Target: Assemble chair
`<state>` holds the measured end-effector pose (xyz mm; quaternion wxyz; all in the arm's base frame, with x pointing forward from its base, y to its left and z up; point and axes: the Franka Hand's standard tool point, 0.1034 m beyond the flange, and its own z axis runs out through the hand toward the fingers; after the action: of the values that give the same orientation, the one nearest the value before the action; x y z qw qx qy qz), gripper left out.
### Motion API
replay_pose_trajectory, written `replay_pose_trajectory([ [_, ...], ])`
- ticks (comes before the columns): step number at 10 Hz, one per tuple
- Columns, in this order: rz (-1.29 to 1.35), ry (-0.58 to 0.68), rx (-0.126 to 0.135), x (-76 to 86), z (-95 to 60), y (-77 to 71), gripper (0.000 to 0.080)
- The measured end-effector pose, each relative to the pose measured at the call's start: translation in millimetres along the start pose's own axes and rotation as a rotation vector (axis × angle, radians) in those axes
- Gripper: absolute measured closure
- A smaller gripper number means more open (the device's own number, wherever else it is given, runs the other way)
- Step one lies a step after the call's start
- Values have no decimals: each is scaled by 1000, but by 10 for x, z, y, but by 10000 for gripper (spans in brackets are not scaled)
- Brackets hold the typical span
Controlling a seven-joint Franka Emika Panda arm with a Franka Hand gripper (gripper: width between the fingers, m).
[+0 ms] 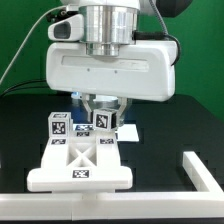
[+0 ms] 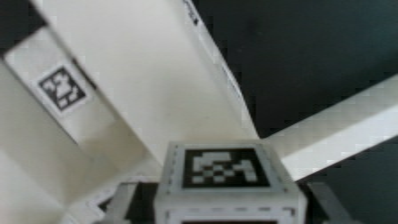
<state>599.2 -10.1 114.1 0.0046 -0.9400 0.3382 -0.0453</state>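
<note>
The part-built white chair (image 1: 80, 165) lies on the black table toward the exterior view's left, a flat slab with crossed bars and a tag on its front. A tagged upright block (image 1: 58, 127) stands at its back left. My gripper (image 1: 103, 129) hangs over the back right and is shut on a second tagged white block (image 1: 103, 119). In the wrist view this block (image 2: 221, 166) sits between my dark fingers (image 2: 130, 203), tag facing the camera. Below it run the chair's white bars (image 2: 178, 70) and another tag (image 2: 63, 88). Whether the held block touches the chair is hidden.
A long thin white rail (image 1: 201, 172) bends along the table's front and the exterior view's right. A green backdrop (image 1: 20, 40) closes the back. The arm's large white housing (image 1: 110, 65) hides part of the backdrop.
</note>
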Motion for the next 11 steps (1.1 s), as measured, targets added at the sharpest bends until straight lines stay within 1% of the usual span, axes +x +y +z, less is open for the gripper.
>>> replay_pose_trajectory([
  [1, 104, -16, 8, -6, -3, -15, 534],
  [3, 57, -14, 9, -6, -1, -16, 525],
  [4, 21, -12, 6, -8, 0, -17, 351],
  [5, -140, -10, 0, -15, 1, -24, 200],
  [6, -313, -9, 1, -14, -3, -26, 165],
  [8, -661, -36, -11, -41, -31, -24, 153],
  [10, -776, -31, -15, -22, -24, -5, 151],
  [11, -895, -29, -26, -15, -34, -10, 151],
])
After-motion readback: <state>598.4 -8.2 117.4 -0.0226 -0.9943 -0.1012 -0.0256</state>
